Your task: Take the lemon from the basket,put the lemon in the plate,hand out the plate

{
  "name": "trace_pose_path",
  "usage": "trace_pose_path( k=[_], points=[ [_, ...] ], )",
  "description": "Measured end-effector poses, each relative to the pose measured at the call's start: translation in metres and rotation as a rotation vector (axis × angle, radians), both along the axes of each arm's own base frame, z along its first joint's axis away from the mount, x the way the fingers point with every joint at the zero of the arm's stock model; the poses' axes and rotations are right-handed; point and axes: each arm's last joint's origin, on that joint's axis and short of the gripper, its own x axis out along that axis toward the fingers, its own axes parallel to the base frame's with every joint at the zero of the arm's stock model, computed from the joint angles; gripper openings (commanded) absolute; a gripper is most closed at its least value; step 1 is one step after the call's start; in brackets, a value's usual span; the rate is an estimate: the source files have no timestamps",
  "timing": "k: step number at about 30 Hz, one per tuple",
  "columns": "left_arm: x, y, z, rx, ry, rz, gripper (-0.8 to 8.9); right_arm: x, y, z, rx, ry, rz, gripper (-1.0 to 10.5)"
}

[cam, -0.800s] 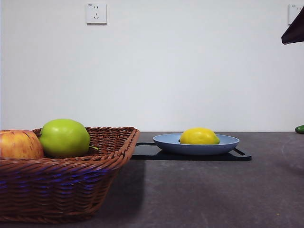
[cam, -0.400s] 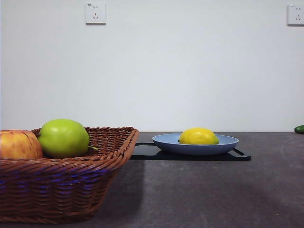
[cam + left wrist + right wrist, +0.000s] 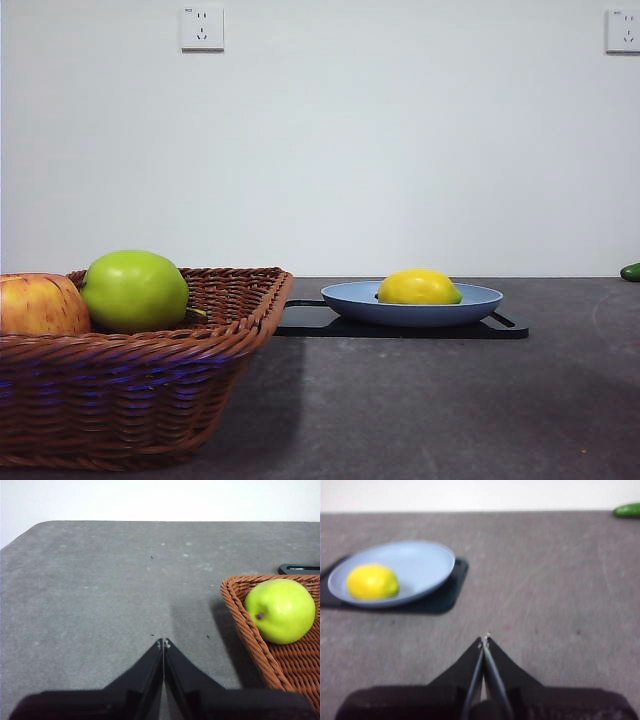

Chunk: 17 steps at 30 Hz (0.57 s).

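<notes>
The yellow lemon lies in the light-blue plate, which rests on a flat black tray in the middle of the table. The right wrist view shows the same lemon in the plate, with my right gripper shut and empty over bare table, well short of the plate. The brown wicker basket stands at the front left. My left gripper is shut and empty above bare table beside the basket. Neither arm shows in the front view.
A green apple and a red-yellow apple lie in the basket. A small green object sits at the far right table edge, also seen as a green object in the right wrist view. Two wall sockets hang behind.
The dark arm tip at the top right corner of the front view has left the picture. The lemon, plate and basket have not moved.
</notes>
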Motion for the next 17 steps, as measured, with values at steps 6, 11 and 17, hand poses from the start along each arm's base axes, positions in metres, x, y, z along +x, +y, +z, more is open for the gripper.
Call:
trace_pose_path(
  k=[6, 11, 17],
  points=[
    [0.0000, 0.0000, 0.0000, 0.000, 0.000, 0.000, 0.08, 0.0006, 0.0000, 0.0001, 0.011, -0.031, -0.002, 0.0],
    [0.0000, 0.0000, 0.0000, 0.000, 0.000, 0.000, 0.08, 0.0006, -0.0001, 0.0001, 0.024, -0.029, -0.007, 0.0],
    [0.0000, 0.0000, 0.0000, 0.000, 0.000, 0.000, 0.08, 0.0006, -0.0001, 0.0001, 0.027, -0.029, -0.008, 0.0]
  ],
)
